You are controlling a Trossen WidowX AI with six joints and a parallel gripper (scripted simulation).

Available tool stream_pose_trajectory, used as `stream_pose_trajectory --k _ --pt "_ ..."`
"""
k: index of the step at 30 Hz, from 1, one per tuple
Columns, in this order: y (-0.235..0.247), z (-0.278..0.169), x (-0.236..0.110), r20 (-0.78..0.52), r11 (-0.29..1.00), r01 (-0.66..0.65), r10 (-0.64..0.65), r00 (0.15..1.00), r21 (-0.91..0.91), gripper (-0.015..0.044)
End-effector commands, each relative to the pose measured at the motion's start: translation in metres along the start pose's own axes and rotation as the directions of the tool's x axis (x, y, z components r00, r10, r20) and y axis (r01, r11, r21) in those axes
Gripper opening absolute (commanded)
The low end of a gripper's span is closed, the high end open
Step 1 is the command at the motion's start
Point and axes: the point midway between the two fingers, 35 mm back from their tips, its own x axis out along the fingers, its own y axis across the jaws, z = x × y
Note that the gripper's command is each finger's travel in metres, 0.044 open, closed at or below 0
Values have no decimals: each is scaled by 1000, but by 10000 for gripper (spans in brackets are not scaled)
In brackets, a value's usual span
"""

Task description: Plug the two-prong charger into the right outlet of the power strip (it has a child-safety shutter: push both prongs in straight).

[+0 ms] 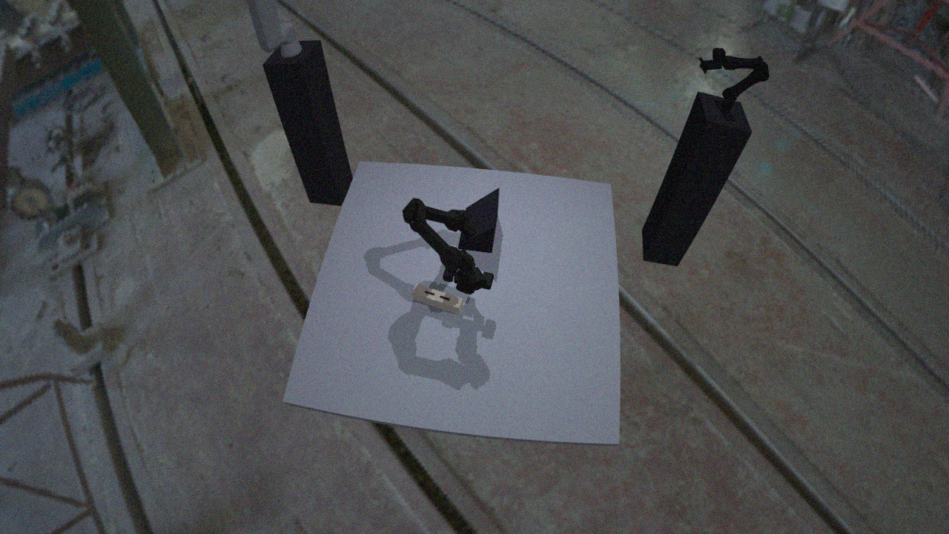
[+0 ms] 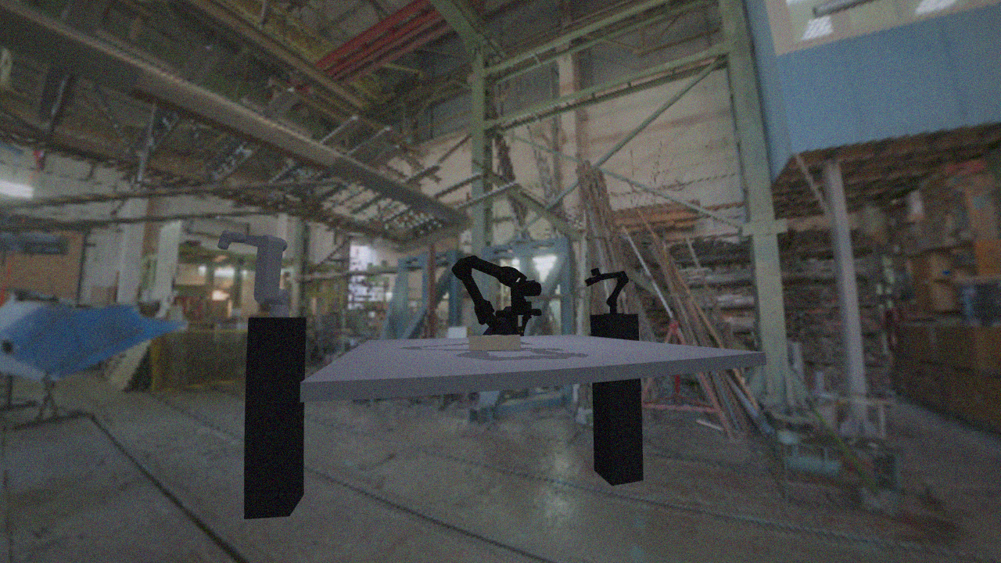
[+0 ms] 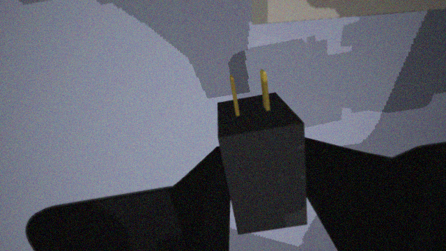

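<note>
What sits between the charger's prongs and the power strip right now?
Nothing solid: in the wrist view only shadowed table surface separates the prongs of the charger from the power strip.

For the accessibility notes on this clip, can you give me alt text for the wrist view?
A dark charger block is clamped between the two black fingers of the tool, its two brass prongs pointing up the picture over the pale grey table. A sliver of the beige power strip shows at the top edge.
</note>
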Motion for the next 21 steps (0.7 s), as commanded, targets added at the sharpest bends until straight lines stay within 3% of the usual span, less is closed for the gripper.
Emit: stream_pose_trajectory --k 1,21 --pt "-10 -2 2 0 1000 3 -3 1000 -1 0" --pt "-50 -9 11 2 1000 2 -2 1000 26 0"
